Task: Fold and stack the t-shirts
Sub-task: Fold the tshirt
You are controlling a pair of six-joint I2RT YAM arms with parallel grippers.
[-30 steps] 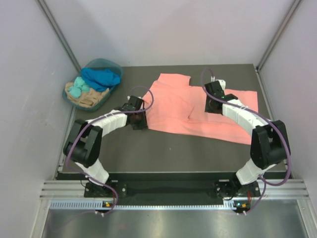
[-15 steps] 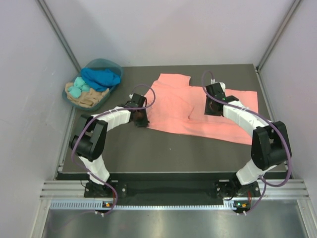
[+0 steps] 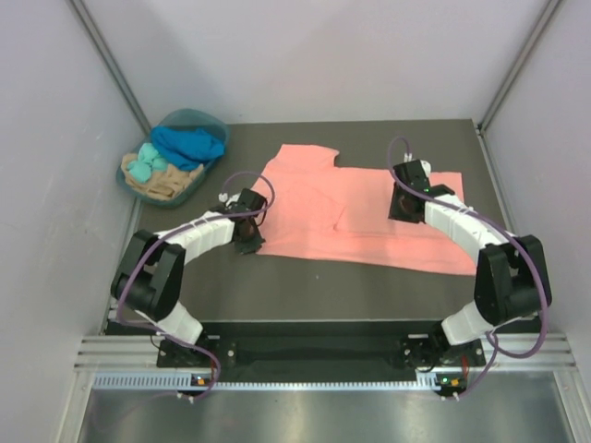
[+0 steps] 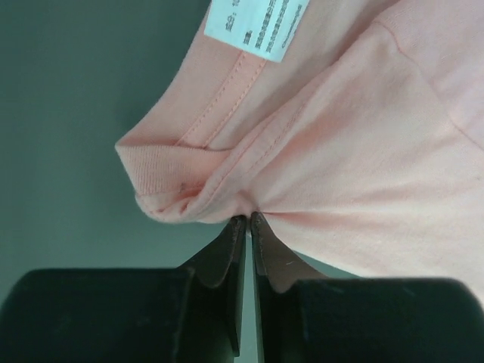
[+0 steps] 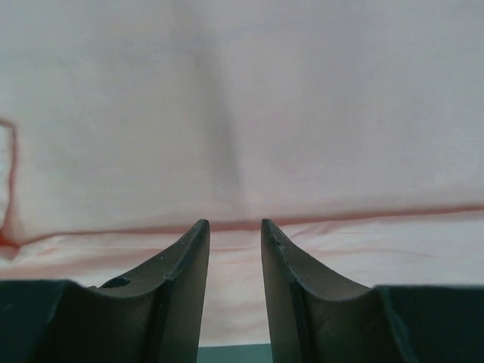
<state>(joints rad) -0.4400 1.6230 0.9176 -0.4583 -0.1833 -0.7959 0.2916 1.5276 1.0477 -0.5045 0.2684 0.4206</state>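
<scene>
The left end effector (image 4: pixel 246 220) is clenched on the bunched edge of the salmon-pink t-shirt (image 3: pixel 369 217) where a ribbed band folds over. A white care label (image 4: pixel 257 26) sits just ahead of its tips. From that pinch the shirt spreads flat to the right across the dark tabletop (image 3: pixel 323 288). The right end effector (image 5: pixel 234 227) is low over the shirt's right part, fingers narrowly parted with pink cloth showing between them — whether it grips cannot be told. Ahead and left of the left end effector stands a teal mesh basket (image 3: pixel 191 113) of crumpled clothes.
</scene>
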